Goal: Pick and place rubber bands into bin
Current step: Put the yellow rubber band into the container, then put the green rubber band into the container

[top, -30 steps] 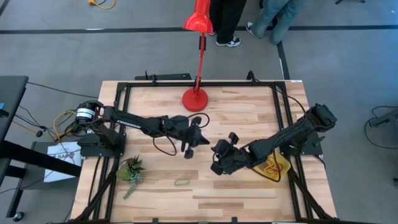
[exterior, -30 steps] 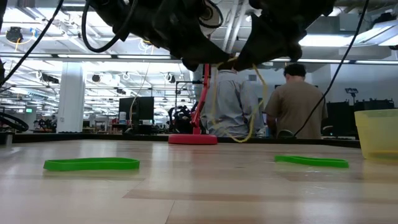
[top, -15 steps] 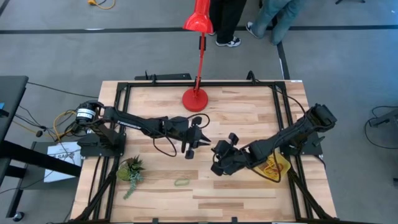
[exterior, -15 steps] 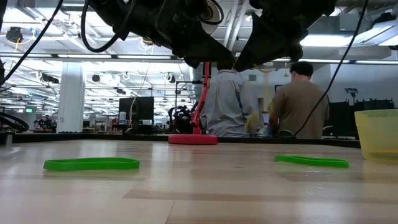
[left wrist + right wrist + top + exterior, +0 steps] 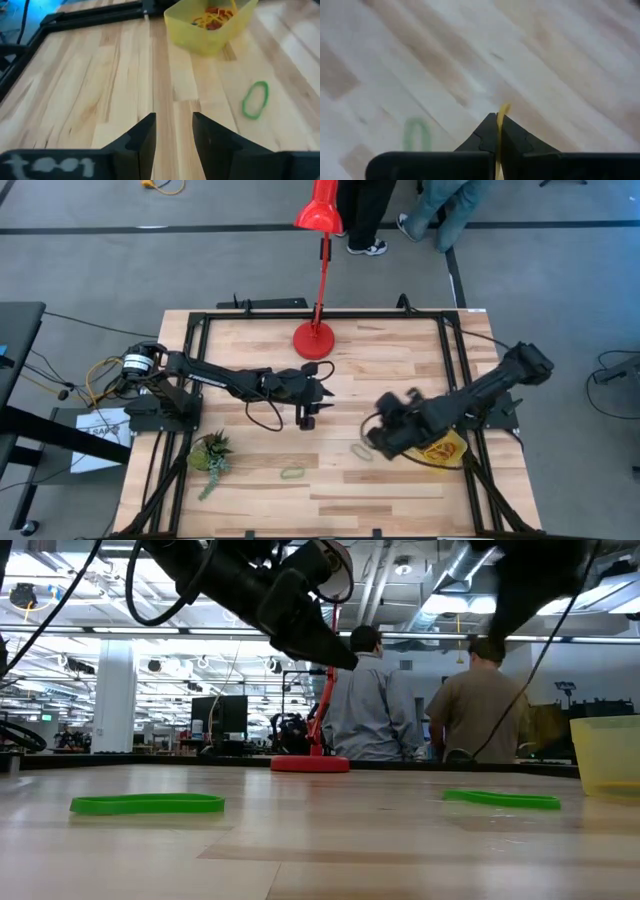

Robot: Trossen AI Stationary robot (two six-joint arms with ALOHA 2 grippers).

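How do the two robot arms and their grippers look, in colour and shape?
Both arms are dark, jointed and slender. The left gripper has two black wedge-shaped fingers; the right gripper has matching black fingers. A thin black cable loops below the left arm.

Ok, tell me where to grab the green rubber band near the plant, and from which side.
Come from straight above. The green rubber band lies flat on the table as a long, narrow loop beside the plant, so nothing stands up to grip sideways. Probably best to pinch across its narrow middle, gathering both strands.
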